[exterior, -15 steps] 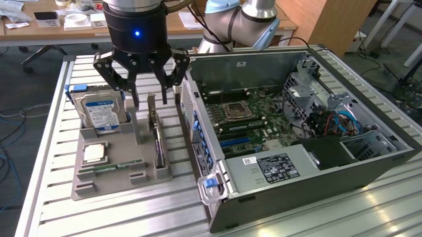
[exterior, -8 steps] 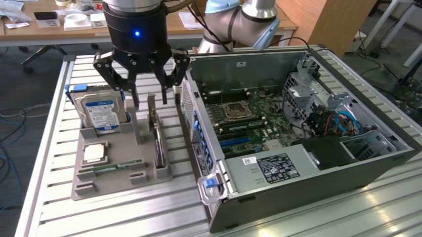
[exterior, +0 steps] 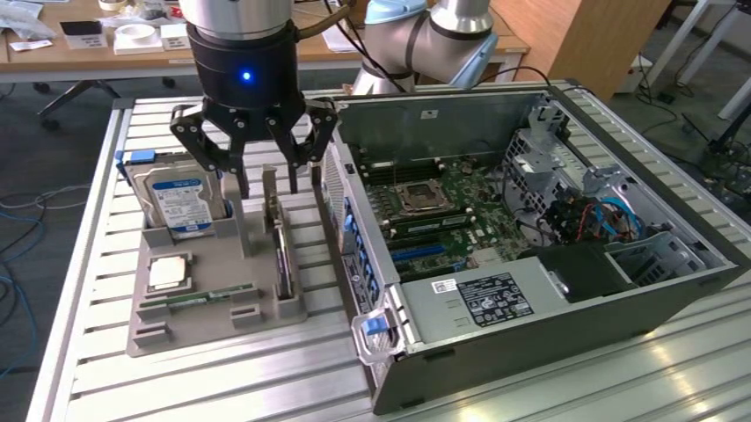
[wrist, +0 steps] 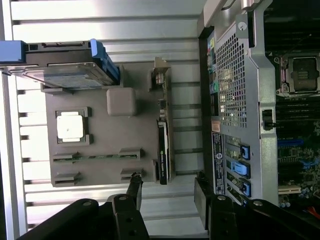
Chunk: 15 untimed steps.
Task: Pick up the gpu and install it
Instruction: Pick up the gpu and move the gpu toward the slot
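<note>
- Your claw (exterior: pixel 277 180) is spread wide and grasping nothing; its black fingers (exterior: pixel 315 149) hang splayed above the grey tray (exterior: pixel 211 332)
- The gpu (exterior: pixel 280 242) stands on its edge in a slot of that tray, directly below the claw and running away from under it
- In the wrist view the gpu (wrist: pixel 162 145) lines up with the gap between the claw's (wrist: pixel 167 192) fingers (wrist: pixel 134 186), and you can see bare tray (wrist: pixel 112 137) and worktop (wrist: pixel 100 20) between each fingertip and the card, so nothing is touching
- To one side of the claw sits the hard drive (exterior: pixel 176 200) with its blue label, upright in the tray; to the other side, just beside the gpu, is the open computer case (exterior: pixel 564 308)
- Lower on the tray, further from the claw, lie a processor chip (exterior: pixel 168 272) and a RAM stick (exterior: pixel 202 296)
- From the exterior view the card's far end shows between the fingers, but you cannot read its height above the card there
- The case (wrist: pixel 235 75) is cut off at the wrist picture's edge, and the fingers' bases fall out of frame
</note>
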Available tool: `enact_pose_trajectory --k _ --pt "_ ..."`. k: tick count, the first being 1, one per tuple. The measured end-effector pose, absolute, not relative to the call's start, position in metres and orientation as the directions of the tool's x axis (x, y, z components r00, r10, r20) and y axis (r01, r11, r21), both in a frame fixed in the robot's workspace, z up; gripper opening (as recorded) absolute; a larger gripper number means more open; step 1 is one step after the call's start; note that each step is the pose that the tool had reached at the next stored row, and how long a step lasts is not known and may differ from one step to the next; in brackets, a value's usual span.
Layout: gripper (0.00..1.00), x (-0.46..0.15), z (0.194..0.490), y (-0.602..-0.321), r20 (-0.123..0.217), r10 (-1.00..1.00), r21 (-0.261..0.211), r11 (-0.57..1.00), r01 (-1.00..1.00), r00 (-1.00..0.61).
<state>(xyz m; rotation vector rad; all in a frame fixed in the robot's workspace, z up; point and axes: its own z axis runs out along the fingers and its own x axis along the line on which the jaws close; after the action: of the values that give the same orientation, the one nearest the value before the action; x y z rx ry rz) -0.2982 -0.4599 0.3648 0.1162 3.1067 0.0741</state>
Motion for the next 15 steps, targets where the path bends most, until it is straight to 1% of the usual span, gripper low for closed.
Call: enact_pose_trajectory --k 15 --pt "0.55 -0.2982 0.3594 -0.4599 -0.03 0.075 0.049 0.996 0.074 -0.997"
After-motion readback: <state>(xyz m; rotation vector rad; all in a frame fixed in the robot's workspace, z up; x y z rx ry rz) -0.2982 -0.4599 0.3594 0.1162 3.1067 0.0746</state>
